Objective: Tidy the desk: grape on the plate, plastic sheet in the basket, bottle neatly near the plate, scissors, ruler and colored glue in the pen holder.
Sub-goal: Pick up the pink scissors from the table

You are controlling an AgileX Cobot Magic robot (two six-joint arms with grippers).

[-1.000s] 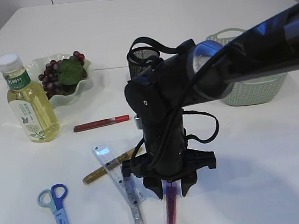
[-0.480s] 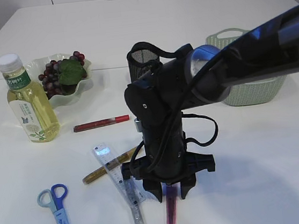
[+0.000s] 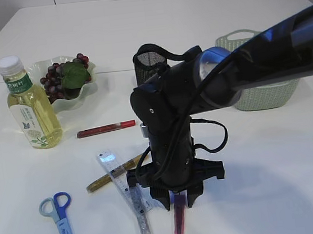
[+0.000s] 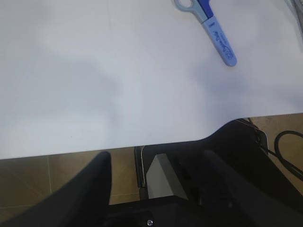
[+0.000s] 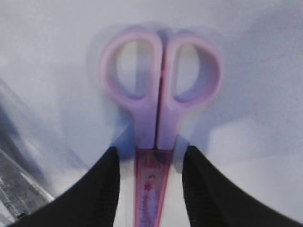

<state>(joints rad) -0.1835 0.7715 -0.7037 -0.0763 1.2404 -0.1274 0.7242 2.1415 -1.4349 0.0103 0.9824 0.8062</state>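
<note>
My right gripper (image 3: 178,202) points straight down, open, with its fingers on either side of the pink scissors (image 3: 179,220) lying on the table. In the right wrist view the gripper (image 5: 151,152) straddles the scissors' red sheath (image 5: 152,189), below the pink handles. Blue scissors (image 3: 61,225) lie at the front left and also show in the left wrist view (image 4: 212,29). A clear ruler (image 3: 125,194), a gold glue stick (image 3: 108,176) and a red glue stick (image 3: 106,128) lie left of the arm. The bottle (image 3: 29,106) stands beside the plate (image 3: 88,91) holding grapes (image 3: 56,80). My left gripper (image 4: 156,163) is open and empty off the table's front edge. No plastic sheet shows.
The black mesh pen holder (image 3: 149,58) stands behind my right arm. The green basket (image 3: 264,96) sits at the back right, partly hidden by the arm. The ruler's end shows at the lower left of the right wrist view (image 5: 19,189).
My right gripper has sunk a little lower over the pink scissors. Nothing else has moved.
</note>
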